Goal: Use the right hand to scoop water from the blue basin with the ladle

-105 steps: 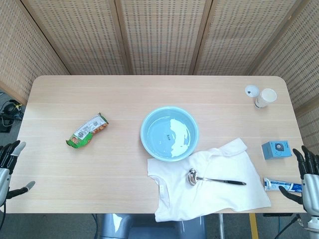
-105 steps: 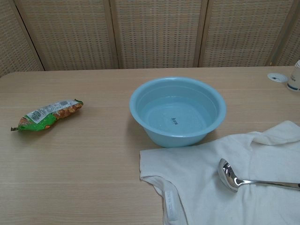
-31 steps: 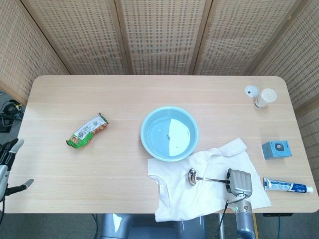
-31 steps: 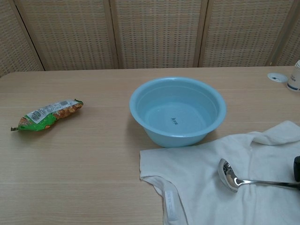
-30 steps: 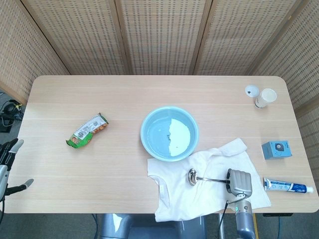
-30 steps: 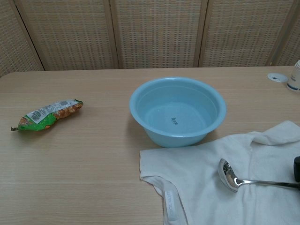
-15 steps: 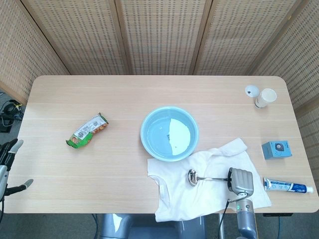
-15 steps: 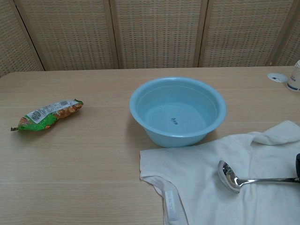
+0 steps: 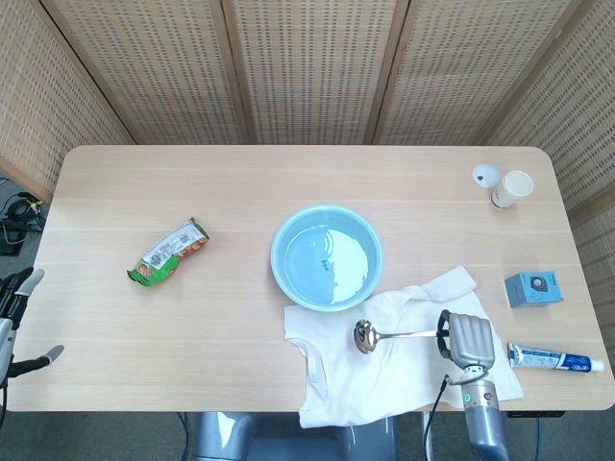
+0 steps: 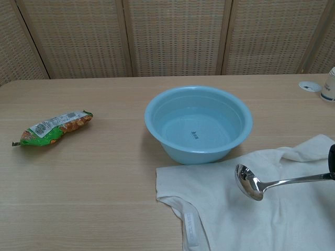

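The blue basin holds water and stands at the table's middle. My right hand grips the handle end of the metal ladle over the white shirt. The ladle hangs clear of the cloth, its bowl pointing toward the basin, just short of the rim. In the chest view only a dark edge of the right hand shows at the right border. My left hand sits off the table's left edge, fingers apart and holding nothing.
A green snack packet lies at the left. A paper cup and lid stand at the far right corner. A blue box and a toothpaste tube lie by the right edge.
My right hand came in from the right edge, took hold of the ladle handle and has lifted it off the shirt, its bowl swinging toward the basin. The left hand barely moved.
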You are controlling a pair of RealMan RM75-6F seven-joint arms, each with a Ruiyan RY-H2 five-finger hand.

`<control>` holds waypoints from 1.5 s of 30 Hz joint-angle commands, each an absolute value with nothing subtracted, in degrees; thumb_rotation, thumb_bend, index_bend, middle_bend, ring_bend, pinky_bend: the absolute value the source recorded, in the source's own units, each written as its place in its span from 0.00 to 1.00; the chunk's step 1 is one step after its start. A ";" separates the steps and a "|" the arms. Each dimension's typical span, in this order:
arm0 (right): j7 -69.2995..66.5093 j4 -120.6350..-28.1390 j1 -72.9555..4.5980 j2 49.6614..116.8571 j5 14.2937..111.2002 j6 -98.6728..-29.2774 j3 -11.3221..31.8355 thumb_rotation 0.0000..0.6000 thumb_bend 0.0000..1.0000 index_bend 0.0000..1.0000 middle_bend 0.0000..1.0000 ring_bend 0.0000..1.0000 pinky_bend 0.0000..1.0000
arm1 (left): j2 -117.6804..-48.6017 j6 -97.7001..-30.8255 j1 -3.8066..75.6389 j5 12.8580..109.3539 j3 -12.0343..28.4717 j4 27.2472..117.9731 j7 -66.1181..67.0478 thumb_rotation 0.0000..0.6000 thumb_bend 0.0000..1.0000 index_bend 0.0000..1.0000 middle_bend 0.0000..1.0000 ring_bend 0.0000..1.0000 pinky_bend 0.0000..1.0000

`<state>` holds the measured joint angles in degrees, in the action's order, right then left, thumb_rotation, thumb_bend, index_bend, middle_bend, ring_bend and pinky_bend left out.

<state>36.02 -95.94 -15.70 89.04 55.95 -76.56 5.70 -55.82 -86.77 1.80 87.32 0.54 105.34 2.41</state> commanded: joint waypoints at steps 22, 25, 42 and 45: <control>44.81 -110.98 -21.12 78.54 56.46 -78.68 12.31 1.00 0.78 0.71 0.98 1.00 1.00 | -56.40 -85.49 2.41 85.87 0.90 105.22 3.31 1.00 0.00 0.00 0.00 0.00 0.00; 48.60 -112.58 -23.89 77.81 52.38 -78.16 15.08 1.00 0.78 0.72 0.98 1.00 1.00 | -56.52 -84.92 2.68 85.14 1.11 105.04 3.36 1.00 0.00 0.00 0.00 0.00 0.00; 72.14 -103.09 -48.19 85.52 26.29 -79.60 26.70 1.00 0.78 0.72 0.98 1.00 1.00 | -56.99 -81.74 4.30 81.68 2.07 104.12 3.49 1.00 0.00 0.00 0.00 0.00 0.00; 75.96 -97.10 -52.77 88.84 24.51 -79.86 26.06 1.00 0.78 0.72 0.98 1.00 1.00 | -56.69 -81.24 4.56 81.12 2.28 104.31 2.94 1.00 0.00 0.00 0.00 0.00 0.00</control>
<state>72.52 -101.52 -49.49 85.76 26.60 -79.27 25.80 -56.75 -81.31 4.49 81.19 2.22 104.27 3.01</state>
